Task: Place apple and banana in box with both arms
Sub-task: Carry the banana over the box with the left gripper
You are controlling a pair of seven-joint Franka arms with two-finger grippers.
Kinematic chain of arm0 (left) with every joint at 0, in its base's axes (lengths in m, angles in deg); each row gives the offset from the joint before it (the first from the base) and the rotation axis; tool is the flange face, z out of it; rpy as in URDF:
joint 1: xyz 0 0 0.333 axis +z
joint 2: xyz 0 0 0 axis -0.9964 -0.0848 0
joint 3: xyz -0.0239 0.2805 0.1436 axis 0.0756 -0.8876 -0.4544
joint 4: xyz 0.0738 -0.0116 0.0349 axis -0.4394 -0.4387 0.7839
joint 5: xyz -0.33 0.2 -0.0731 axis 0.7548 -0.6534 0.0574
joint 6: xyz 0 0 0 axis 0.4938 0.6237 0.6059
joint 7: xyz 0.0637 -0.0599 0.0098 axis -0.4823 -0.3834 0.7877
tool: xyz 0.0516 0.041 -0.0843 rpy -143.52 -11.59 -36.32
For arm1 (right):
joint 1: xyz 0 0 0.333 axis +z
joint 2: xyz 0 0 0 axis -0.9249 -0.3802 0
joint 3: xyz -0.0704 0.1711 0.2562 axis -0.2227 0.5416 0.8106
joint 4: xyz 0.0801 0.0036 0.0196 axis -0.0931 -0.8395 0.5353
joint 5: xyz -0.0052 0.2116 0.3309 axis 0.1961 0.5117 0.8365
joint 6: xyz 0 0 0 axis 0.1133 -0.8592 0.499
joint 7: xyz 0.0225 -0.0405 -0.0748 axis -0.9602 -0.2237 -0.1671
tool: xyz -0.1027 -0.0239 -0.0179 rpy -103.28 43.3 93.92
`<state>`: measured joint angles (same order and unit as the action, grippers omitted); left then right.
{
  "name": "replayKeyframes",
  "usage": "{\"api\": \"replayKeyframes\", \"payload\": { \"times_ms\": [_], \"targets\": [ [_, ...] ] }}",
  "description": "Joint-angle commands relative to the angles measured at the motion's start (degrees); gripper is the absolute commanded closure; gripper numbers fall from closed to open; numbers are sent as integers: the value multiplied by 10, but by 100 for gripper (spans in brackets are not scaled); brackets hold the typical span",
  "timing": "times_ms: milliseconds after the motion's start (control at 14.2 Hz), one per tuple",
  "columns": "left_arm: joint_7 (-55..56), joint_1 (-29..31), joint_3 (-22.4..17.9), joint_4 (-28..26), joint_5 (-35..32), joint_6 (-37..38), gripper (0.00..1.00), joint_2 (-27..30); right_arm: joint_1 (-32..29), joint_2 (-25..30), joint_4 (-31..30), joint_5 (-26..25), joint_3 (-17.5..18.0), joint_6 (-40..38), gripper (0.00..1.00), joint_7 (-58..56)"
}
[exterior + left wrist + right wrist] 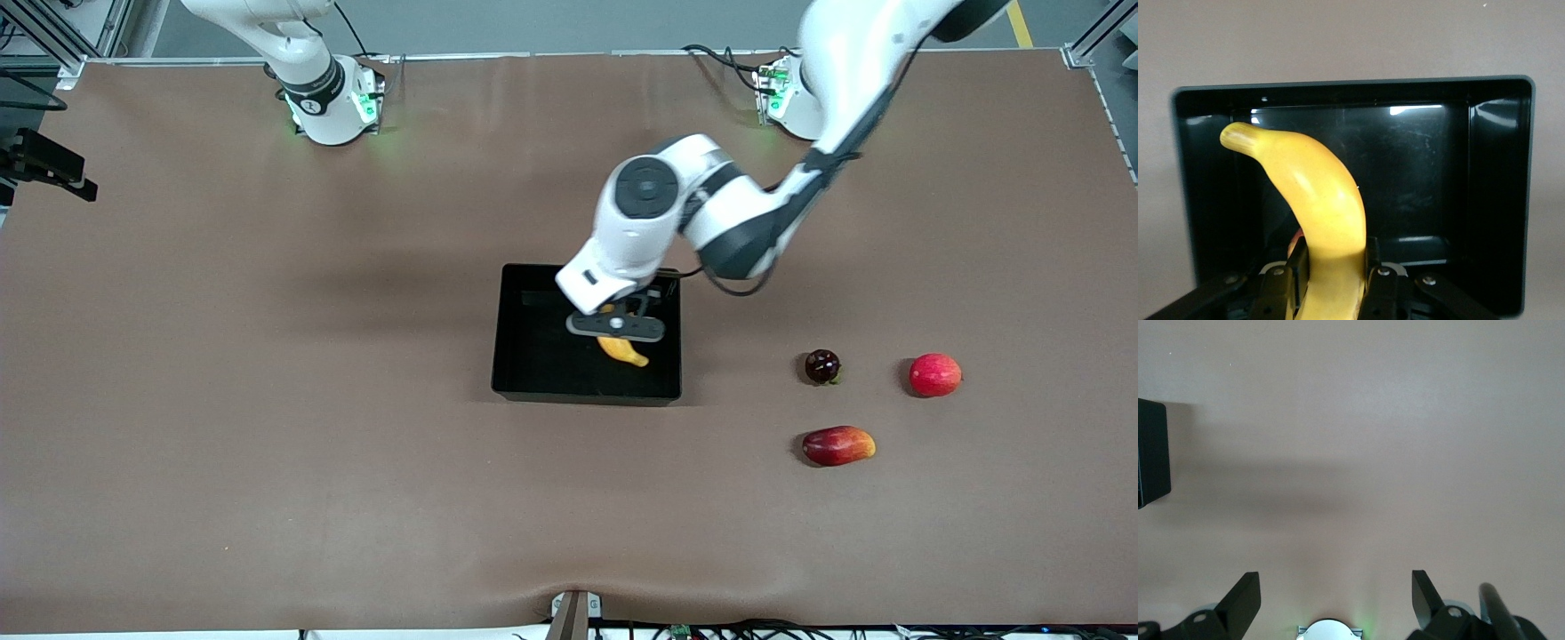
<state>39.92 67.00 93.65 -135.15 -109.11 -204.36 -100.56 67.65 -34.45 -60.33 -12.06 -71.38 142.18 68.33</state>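
The yellow banana (624, 350) (1318, 193) hangs over the black box (533, 389) (1351, 83). My left gripper (620, 334) (1333, 252) is shut on its middle, and its free end points over the box floor. The box is low-walled and glossy, in the middle of the table, and the floor that shows is bare. In the right wrist view my right gripper (1335, 588) is open with nothing between its fingers, above bare table. One corner of the box (1151, 453) shows at the edge of that view. The right arm waits near its base. A sliver of the apple shows behind the banana.
Three other fruits lie toward the left arm's end of the table. A dark maroon round one (822, 366) and a pinkish-red round one (935, 374) are level with the box. An elongated red-yellow one (838, 445) lies nearer the front camera. The table is covered in brown.
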Motion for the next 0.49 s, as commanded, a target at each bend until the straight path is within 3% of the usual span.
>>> {"api": "replayKeyframes", "payload": {
  "times_ms": [0,421],
  "targets": [
    [18,-79,-60,85,8,5,100,-56,-4,4,3,7,2,-7,0,-4],
    [47,-106,-65,94,7,-71,100,-104,-4,2,3,7,0,-15,0,-4]
  ]
}}
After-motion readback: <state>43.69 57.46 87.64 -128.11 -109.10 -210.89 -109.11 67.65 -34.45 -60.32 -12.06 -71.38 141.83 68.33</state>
